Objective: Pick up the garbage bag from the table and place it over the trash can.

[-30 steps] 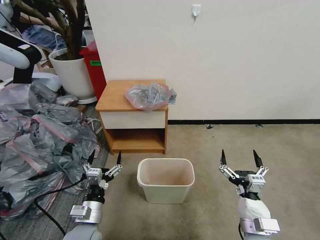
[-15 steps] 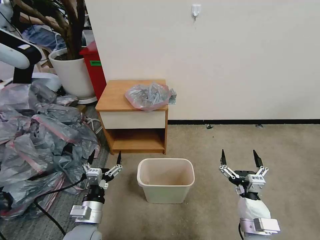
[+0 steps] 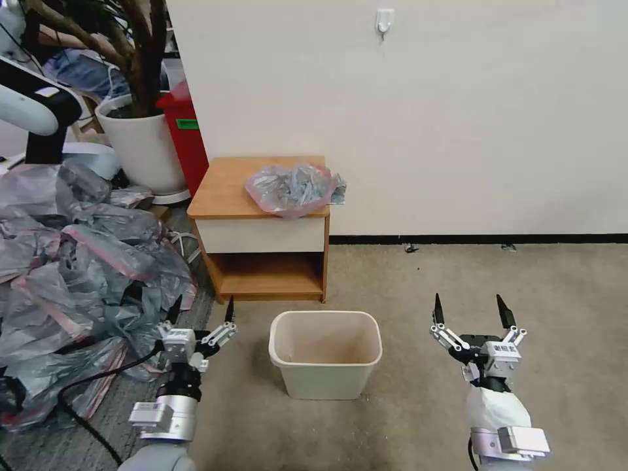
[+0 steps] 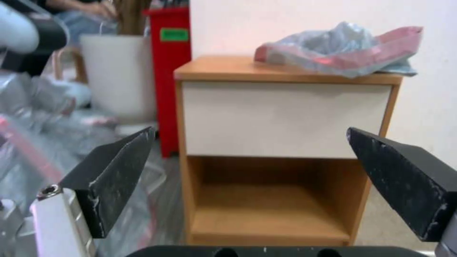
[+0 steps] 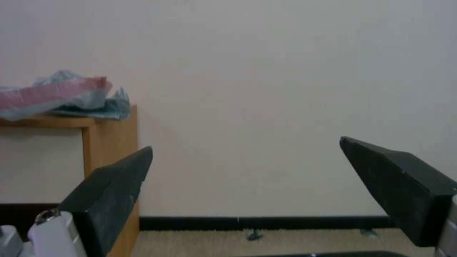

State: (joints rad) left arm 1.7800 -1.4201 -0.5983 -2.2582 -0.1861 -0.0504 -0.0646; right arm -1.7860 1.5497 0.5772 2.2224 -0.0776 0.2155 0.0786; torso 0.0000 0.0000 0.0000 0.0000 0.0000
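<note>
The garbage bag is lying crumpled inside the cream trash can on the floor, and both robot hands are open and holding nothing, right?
Not quite. The garbage bag lies crumpled on top of the table, not inside the trash can, as the head view shows. The rest holds: the left hand and the right hand are open and holding nothing.

One garbage bag (image 3: 292, 188) on one table (image 3: 226, 184); one trash can (image 3: 325, 354) on the floor. One red bin (image 3: 185, 134), one white plant pot (image 3: 142, 145). Two grippers: left gripper (image 3: 202, 307), right gripper (image 3: 469, 306).
</note>
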